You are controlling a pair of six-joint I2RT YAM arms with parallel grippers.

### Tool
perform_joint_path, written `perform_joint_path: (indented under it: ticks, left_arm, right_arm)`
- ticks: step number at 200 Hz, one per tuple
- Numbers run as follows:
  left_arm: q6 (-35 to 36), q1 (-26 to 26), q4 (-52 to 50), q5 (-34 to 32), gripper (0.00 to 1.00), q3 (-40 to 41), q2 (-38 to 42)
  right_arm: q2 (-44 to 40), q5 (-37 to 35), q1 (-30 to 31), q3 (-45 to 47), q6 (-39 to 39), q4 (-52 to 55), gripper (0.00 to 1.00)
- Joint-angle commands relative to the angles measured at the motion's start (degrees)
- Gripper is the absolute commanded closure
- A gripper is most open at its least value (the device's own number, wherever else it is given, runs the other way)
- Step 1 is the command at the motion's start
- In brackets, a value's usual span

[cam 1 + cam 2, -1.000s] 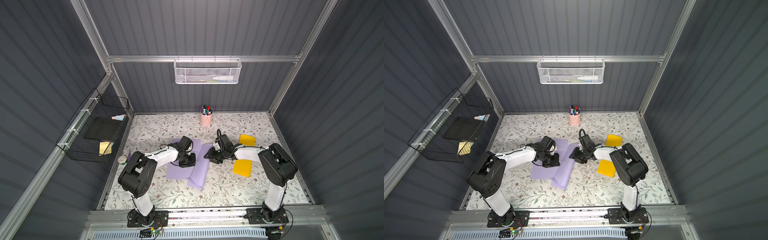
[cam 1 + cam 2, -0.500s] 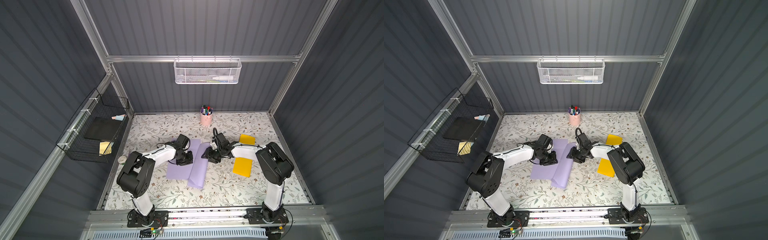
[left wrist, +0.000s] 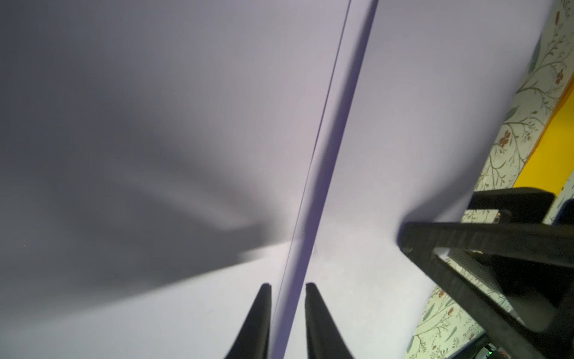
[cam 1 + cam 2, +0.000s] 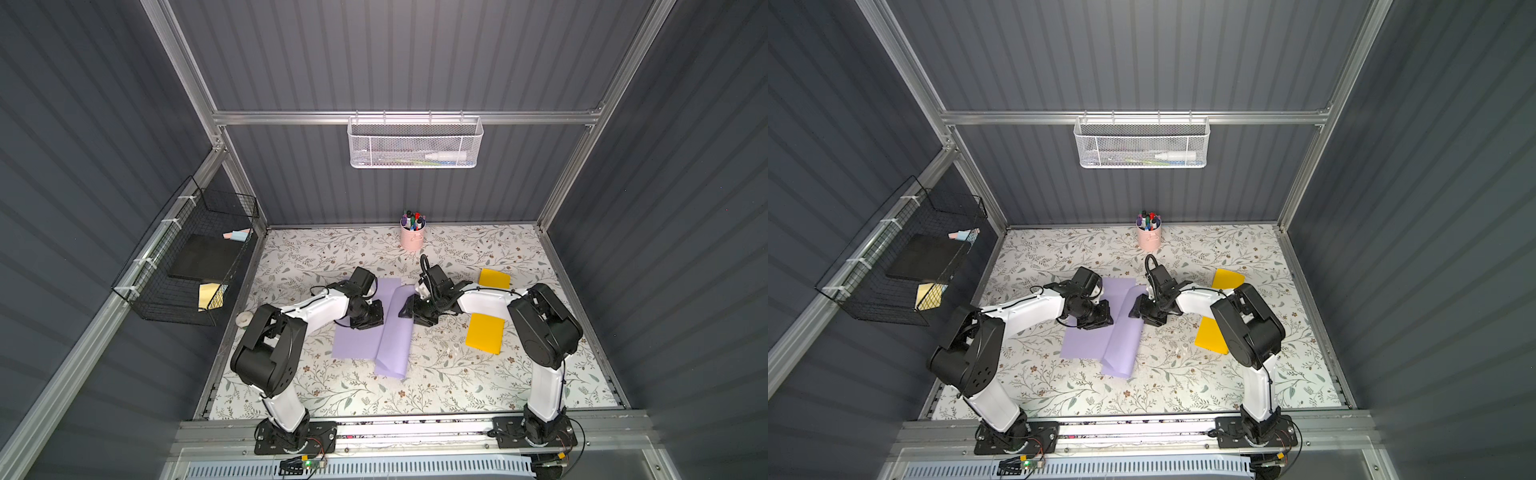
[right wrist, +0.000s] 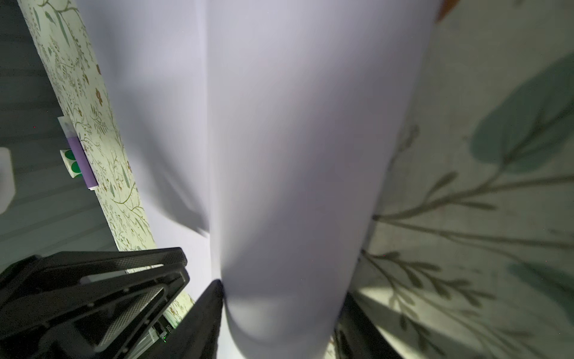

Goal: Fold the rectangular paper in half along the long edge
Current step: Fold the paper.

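The lavender rectangular paper (image 4: 357, 349) (image 4: 1084, 347) lies mid-table, its right half turned over to the left as a loose, rounded flap (image 4: 395, 345). My left gripper (image 4: 368, 322) (image 3: 288, 286) rests tips-down on the paper. Its jaws are narrowly apart, with the flap's free edge running between them. My right gripper (image 4: 406, 311) (image 5: 282, 290) sits low at the flap's right side. Its jaws are open around the rounded fold, which fills the gap between the fingers (image 5: 214, 298). The two grippers face each other across the flap.
Two yellow sheets (image 4: 485, 332) (image 4: 494, 277) lie right of the right gripper. A pink cup of pens (image 4: 412, 237) stands at the back, a tape roll (image 4: 244, 319) at the left edge. A black wire basket (image 4: 187, 266) and a white basket (image 4: 415, 143) hang on the walls.
My right gripper has slid left against the fold and its jaws have widened. The left gripper has shifted slightly and its jaws have parted a little.
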State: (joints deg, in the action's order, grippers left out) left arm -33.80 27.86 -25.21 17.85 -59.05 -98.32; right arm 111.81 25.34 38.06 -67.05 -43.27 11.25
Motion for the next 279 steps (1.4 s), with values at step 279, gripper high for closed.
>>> perform_joint_path:
  ticks: [279]
  left_arm:
    - [-3.9, 0.4, 9.0, 9.6, 0.89, 2.7, -2.5]
  right_arm:
    - [9.7, -6.1, 3.7, -4.5, 5.2, 17.0, 0.45]
